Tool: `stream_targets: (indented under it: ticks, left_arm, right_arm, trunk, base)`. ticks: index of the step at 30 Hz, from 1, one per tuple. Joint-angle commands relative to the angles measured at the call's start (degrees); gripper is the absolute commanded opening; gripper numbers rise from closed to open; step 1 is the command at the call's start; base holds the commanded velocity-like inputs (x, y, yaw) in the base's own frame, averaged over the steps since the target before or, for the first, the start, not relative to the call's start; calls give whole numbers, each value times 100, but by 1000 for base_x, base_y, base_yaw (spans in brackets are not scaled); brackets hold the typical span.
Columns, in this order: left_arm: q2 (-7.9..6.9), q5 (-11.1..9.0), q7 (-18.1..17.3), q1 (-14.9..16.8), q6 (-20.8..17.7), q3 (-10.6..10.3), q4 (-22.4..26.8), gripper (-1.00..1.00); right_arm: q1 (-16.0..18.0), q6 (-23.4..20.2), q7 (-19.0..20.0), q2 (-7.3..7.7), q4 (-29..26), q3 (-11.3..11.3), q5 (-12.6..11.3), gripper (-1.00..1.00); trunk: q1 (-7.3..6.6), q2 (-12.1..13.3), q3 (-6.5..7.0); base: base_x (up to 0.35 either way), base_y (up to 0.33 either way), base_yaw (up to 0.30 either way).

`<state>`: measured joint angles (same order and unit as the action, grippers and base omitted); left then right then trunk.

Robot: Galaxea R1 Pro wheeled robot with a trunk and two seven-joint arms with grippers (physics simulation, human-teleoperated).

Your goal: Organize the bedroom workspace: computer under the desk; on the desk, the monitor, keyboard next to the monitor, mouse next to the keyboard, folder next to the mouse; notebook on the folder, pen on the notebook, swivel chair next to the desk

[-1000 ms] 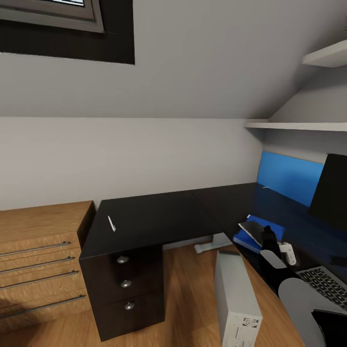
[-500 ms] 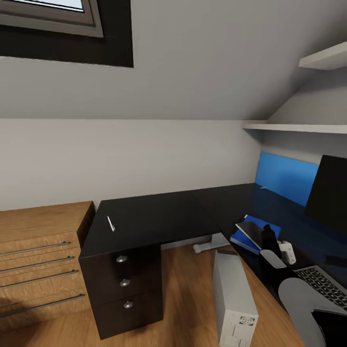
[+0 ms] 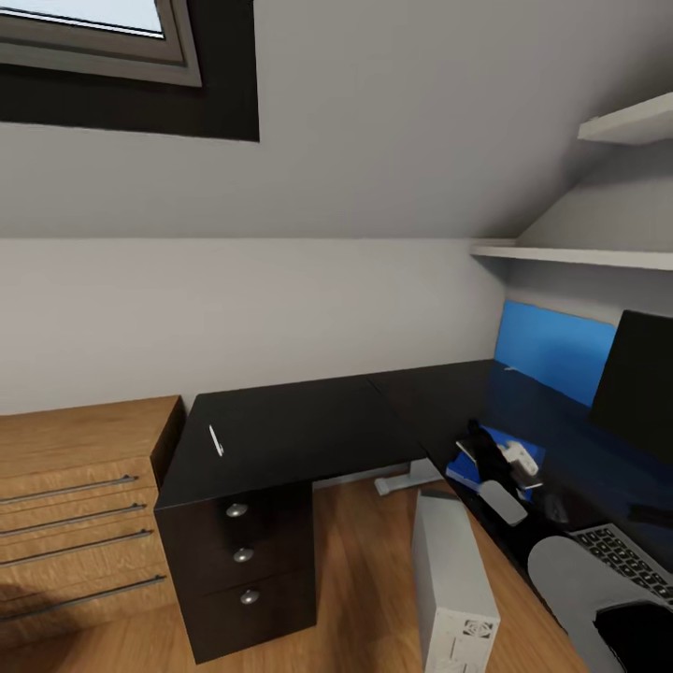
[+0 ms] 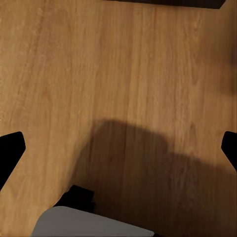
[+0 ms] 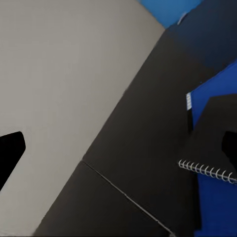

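Your right end effector (image 3: 481,447) hovers wide open, holding nothing, over the notebook (image 5: 210,143) on the folder (image 3: 517,439); the pen (image 3: 215,439) lies far left on the counter (image 3: 308,425).

One desk (image 3: 299,425), one pen (image 3: 216,440), one computer (image 3: 455,589), one monitor (image 3: 638,388) (partly cut off), three knobs (image 3: 242,554).

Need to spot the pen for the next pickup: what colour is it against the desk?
Silvery-white, a thin sliver. The pen stands out clearly on the glossy black desk in the head view.
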<state>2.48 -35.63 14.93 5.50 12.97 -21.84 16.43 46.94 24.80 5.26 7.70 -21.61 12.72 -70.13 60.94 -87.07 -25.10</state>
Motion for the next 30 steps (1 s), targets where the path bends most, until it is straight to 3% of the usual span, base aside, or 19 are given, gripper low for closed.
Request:
stream_targets:
  ticks: [1,5,6,12,18,19,21,22,23,27,30]
  left_arm:
    - [-2,-40,36,4,22,-49,0,100]
    - [-2,-40,36,4,17,-49,0,100]
    - [-2,-40,36,4,15,-48,0,100]
    - [-2,-40,36,4,18,-48,0,100]
    - [-2,-40,36,4,8,-48,-5,100]
    - [-2,-40,36,4,3,-52,-6,100]
    - [-2,-40,36,4,0,-52,-7,100]
    - [-2,-36,36,4,-17,-67,-12,100]
    - [-2,-33,36,4,-22,-73,-17,100]
    - [-2,-27,36,4,-28,-79,-39,100]
    - [-7,-21,36,4,-36,-82,-52,100]
  right_arm:
    - [6,12,1,-24,5,142,-56,100]
    - [8,-247,-599,-286,-12,745,43,100]
    - [8,-433,-998,-409,-42,1065,165,100]
    - [8,-826,-2283,-755,-322,2121,729,100]
    - [3,-928,-3462,-1146,-468,2854,1228,100]
    - [0,-938,-3746,-1269,-485,3023,1388,100]
    - [-3,-942,-3954,-1360,-499,3144,1531,100]
    - [-7,-865,-4192,-1467,-631,3277,1715,100]
    - [-8,-779,-4243,-1491,-758,3297,1718,100]
    - [-9,-701,-4308,-1522,-986,3330,1548,100]
    - [-9,-1052,-4338,-1537,-1191,3365,1270,100]
  trunk:
    - [-23,38,12]
    - [-111,198,84]
    - [-133,239,102]
    - [-265,479,210]
    - [-396,720,317]
    - [-418,760,335]
    - [-462,840,371]
    - [-484,880,389]
    - [-506,920,407]
    - [-594,1081,479]
    - [-660,1201,533]
  base:
    - [0,0,0]
    - [0,0,0]
    - [0,0,0]
    - [0,0,0]
    - [0,0,0]
    - [0,0,0]
    - [0,0,0]
    - [0,0,0]
    - [0,0,0]
    - [0,0,0]
    - [0,0,0]
